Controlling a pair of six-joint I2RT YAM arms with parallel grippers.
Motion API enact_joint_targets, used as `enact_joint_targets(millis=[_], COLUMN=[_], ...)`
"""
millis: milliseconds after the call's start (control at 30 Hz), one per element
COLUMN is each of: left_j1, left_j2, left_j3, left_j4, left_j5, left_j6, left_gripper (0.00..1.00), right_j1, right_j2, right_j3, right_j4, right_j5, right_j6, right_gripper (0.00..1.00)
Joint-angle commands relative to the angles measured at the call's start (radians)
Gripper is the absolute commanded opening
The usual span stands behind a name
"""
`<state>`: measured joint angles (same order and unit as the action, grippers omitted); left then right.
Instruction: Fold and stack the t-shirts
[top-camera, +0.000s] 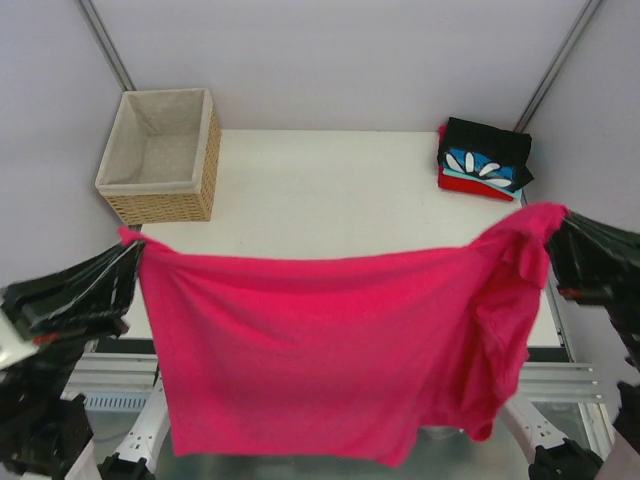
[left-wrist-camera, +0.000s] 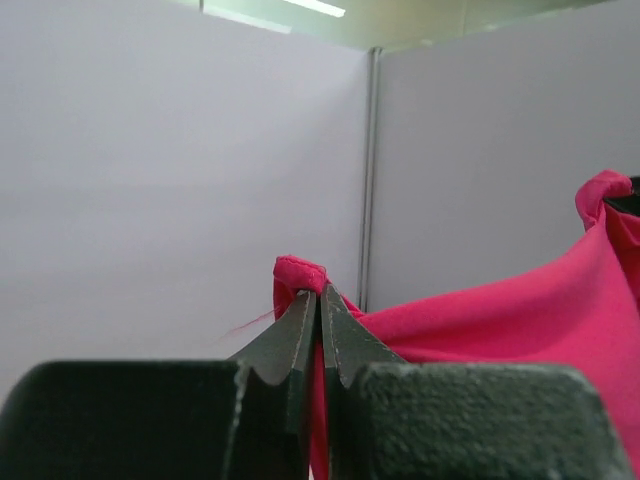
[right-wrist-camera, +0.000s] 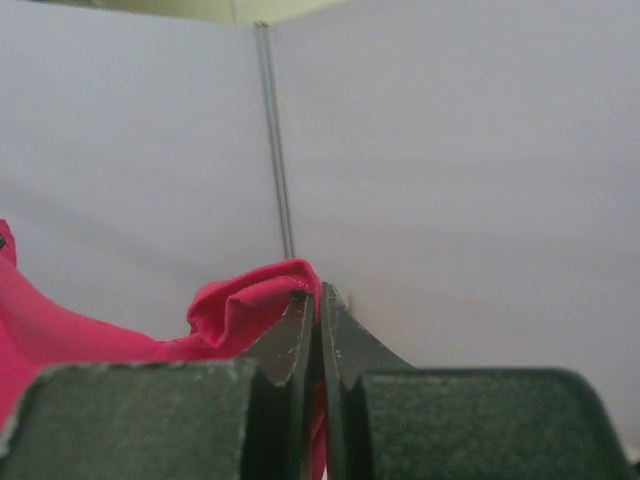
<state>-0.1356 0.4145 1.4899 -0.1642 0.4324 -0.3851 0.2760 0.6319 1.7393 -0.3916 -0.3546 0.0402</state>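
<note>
A magenta-pink t-shirt hangs stretched in the air between both arms, above the table's near edge. My left gripper is shut on its left top corner; the wrist view shows my left gripper pinching the pink cloth. At the shirt's right top corner, my right gripper is also shut, and the right wrist view has my right gripper clamping a bunched fold of the pink shirt. A stack of folded t-shirts, black over blue with white petals over red, lies at the table's far right corner.
A woven wicker basket with beige lining stands at the far left of the white table. Grey walls close in behind and at both sides.
</note>
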Motion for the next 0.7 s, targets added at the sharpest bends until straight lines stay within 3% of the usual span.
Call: enact_joint_targets(millis=[0,100,333,467,667], left_j1=[0.008,0.008,0.01,0.021,0.041], left_j2=[0.107,0.156,0.367,0.558,0.832], left_j3=[-0.192,-0.351,-0.649,-0.683,-0.594], left_j4=[-0.029,0.044,0.23,0.291,0.361], left_j5=[-0.081,-0.116,-0.361,-0.45,-0.478], left_j6=[-0.008,0.0,0.02,0.0,0.025], left_gripper=[0.0,0.0,0.0,0.0,0.0], right_j1=[-0.006,-0.008,-0.023,-0.044,-0.049], right_j2=[0.173,0.232,0.529,0.745,0.998], right_j3=[-0.18,-0.338,-0.435,-0.414,-0.264], right_j4=[-0.02,0.065,0.125,0.18,0.186], right_j5=[0.193,0.248,0.396,0.388,0.384], right_j6=[-0.008,-0.026,-0.066,-0.013,-0.006], right_gripper=[0.01,0.01,0.01,0.01,0.01])
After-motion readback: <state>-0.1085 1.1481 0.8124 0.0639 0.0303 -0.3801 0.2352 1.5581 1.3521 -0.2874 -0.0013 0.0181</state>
